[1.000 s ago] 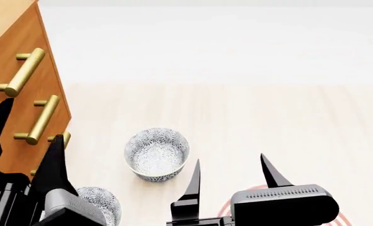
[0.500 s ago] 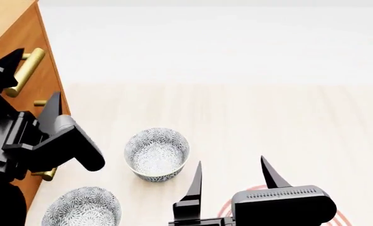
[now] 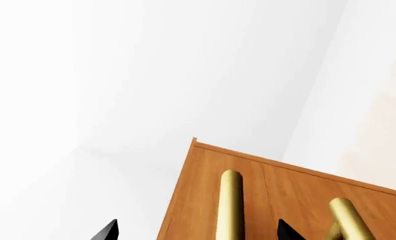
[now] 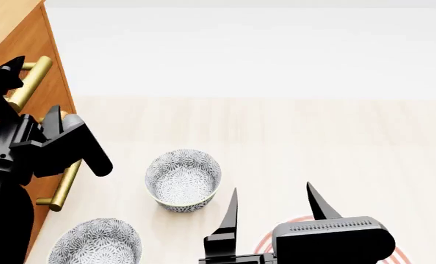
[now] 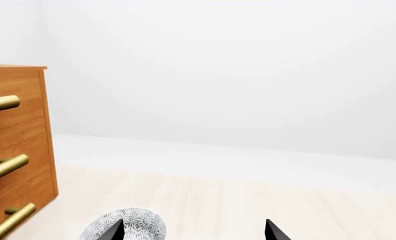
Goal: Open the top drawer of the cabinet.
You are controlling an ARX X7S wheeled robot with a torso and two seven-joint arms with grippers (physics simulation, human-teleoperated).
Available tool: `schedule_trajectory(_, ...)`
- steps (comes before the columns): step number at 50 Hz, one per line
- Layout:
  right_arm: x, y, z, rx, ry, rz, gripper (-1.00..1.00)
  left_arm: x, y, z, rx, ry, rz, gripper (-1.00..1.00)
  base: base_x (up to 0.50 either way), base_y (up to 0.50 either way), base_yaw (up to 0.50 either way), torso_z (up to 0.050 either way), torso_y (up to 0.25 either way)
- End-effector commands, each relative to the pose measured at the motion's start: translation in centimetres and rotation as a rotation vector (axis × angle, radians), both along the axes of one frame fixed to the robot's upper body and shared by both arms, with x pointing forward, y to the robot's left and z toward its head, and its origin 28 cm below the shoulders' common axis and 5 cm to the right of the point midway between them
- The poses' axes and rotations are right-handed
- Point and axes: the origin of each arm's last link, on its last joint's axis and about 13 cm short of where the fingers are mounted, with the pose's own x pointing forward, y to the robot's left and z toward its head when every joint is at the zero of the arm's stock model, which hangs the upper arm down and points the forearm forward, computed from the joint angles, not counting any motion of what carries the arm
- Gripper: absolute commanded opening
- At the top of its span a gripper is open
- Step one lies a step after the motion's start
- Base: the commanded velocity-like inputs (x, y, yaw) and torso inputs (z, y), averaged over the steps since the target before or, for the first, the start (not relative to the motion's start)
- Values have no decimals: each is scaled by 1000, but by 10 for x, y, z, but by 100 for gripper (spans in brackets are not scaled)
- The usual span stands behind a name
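At the far left of the head view stands one tall orange-brown wooden cabinet (image 4: 45,82), cut off by the frame edge so only a slanted strip of its front shows. Three brass bar handles are visible there: the upper brass bar handle (image 4: 28,82) belongs to the top drawer (image 4: 38,52), which sits shut, flush with the front; the lower two brass handles are partly covered by the arm. The right wrist view shows three handles stacked down the cabinet's front, each cut off at the frame edge.

The black left gripper (image 4: 28,96) is raised against the cabinet front, its fingers spread, one black fingertip (image 4: 9,69) up beside the upper handle and the other lower down. Whether either finger touches the bar cannot be made out. In the left wrist view only the two finger points show, with the top handle (image 3: 229,205) between them.

Two patterned grey-and-white ceramic bowls rest on the pale wooden floor: the near bowl (image 4: 97,242), clipped by the bottom edge, and the middle bowl (image 4: 183,179), fully seen.

The black right gripper (image 4: 273,212) hangs low at the lower right, fingers spread, holding nothing, over a red ringed mark (image 4: 266,245) mostly hidden beneath it.
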Motion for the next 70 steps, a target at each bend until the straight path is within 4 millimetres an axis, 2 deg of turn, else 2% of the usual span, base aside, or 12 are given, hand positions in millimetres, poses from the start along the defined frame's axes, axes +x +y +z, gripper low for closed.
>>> schedule_trajectory(1,-1,0,0,-1,-3,0,100,7,8,-5,14,27,36,100,0,0,0,0,0)
schedule_trajectory(16,-3,-1,1,-2,-4,-2,100,14,18,-24,13,83,90,100,0,0,0,0,0)
schedule_trajectory(33,-3,1,0,-8,-1,1,100,17,23,-28,42,71,140,100,0,0,0,0,0)
schedule_trajectory(34,-3,1,-1,-8,0,1,100,18,24,-28,41,63,143,-100,0,0,0,0,0)
schedule_trajectory(57,-4,0,-4,-3,5,2,100,15,20,-19,98,30,149,-100,0,0,0,0,0)
schedule_trajectory(70,-4,0,-2,-9,4,6,100,19,-22,-7,121,13,47,-100,1,0,0,0,0)
